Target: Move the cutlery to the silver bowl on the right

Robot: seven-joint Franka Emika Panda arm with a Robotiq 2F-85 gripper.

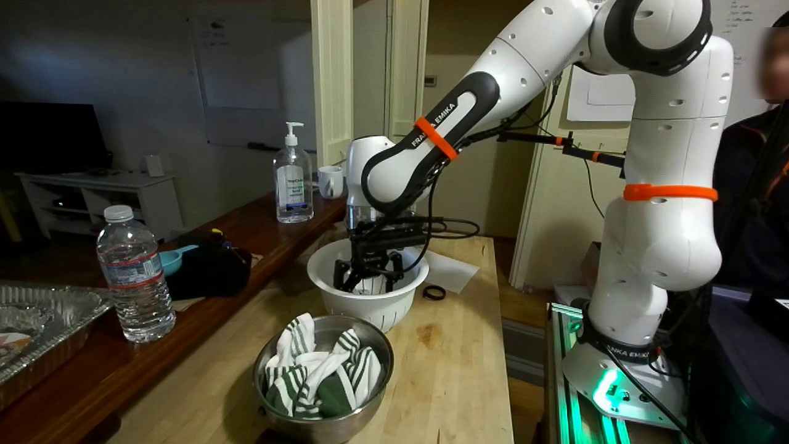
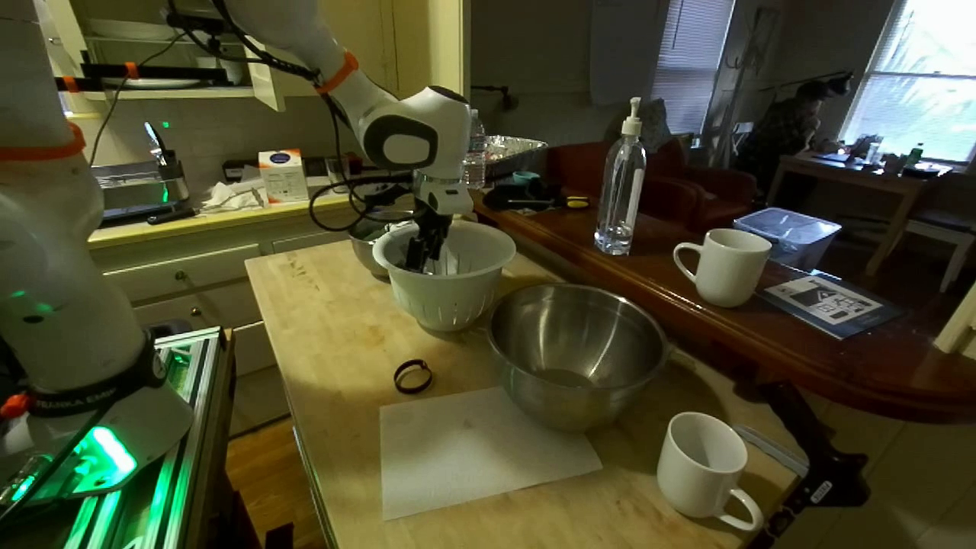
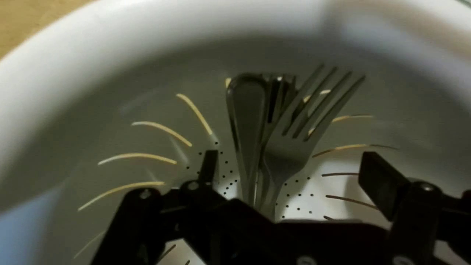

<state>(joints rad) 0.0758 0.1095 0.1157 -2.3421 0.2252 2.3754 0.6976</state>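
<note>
The cutlery point(image 3: 289, 154), with forks and a handle showing, lies in the white ribbed bowl point(image 3: 198, 22). The lower ends are hidden behind my gripper. That bowl point(image 1: 370, 305) also shows in both exterior views point(image 2: 446, 293). My gripper point(image 3: 290, 156) is open and points down inside the white bowl, with one finger on each side of the cutlery, not touching it as far as I can see. It also shows in both exterior views point(image 1: 368, 280) point(image 2: 425, 252). The plain silver bowl point(image 2: 579, 358) stands beside the white bowl; its inside looks bare. It is hidden in the other exterior picture.
A steel bowl with green-and-white cloth point(image 1: 323, 376) stands on the other side of the white bowl. A paper sheet point(image 2: 480, 457), a black ring point(image 2: 413, 377) and a white mug point(image 2: 701, 465) lie around the silver bowl. A raised wooden ledge point(image 2: 717, 335) runs alongside.
</note>
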